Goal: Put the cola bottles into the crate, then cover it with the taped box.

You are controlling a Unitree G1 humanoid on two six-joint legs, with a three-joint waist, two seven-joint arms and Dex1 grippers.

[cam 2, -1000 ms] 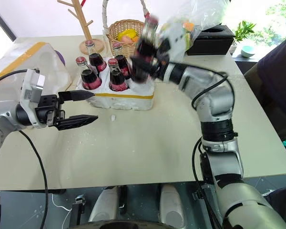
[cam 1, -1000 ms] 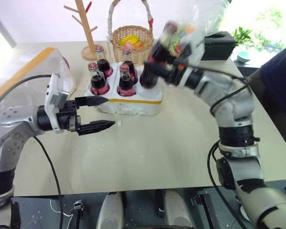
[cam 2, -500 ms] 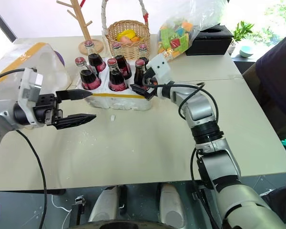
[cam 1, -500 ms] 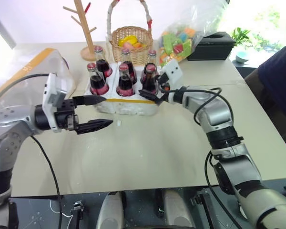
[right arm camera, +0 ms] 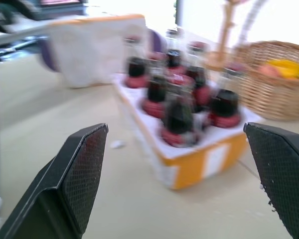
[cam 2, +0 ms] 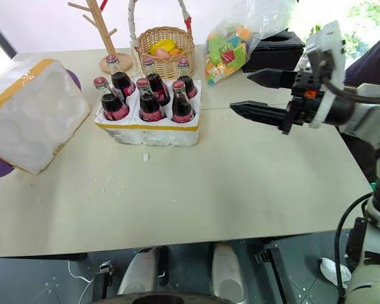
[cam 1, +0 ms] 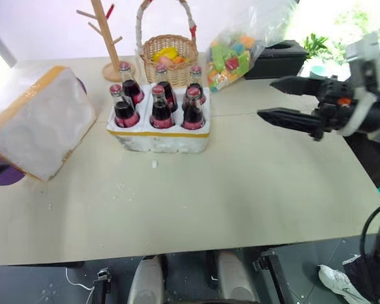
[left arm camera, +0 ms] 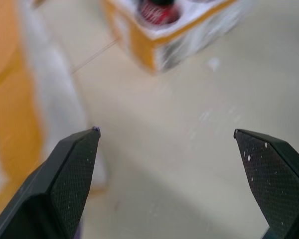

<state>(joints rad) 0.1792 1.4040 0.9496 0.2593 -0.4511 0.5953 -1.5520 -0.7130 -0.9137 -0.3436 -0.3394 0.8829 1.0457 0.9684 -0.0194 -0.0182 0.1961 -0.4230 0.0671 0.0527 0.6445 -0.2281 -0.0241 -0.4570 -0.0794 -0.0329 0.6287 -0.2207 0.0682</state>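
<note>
Several cola bottles with red labels stand upright in the wells of the white crate, which has a yellow band round its rim. The taped box lies tilted at the table's left edge. My right gripper hovers open and empty to the right of the crate, pointing at it. Its wrist view shows the bottles and crate ahead of the open right gripper. My left gripper is open and empty at the far left, beside the taped box.
Behind the crate stand a wicker basket, a wooden peg rack, a clear bag of colourful blocks and a black box. White crumbs lie before the crate. A purple object sits under the taped box.
The right gripper let go of the last bottle in the crate, opened, and drew back to the right. The left arm swung away to the left, out of the head views.
</note>
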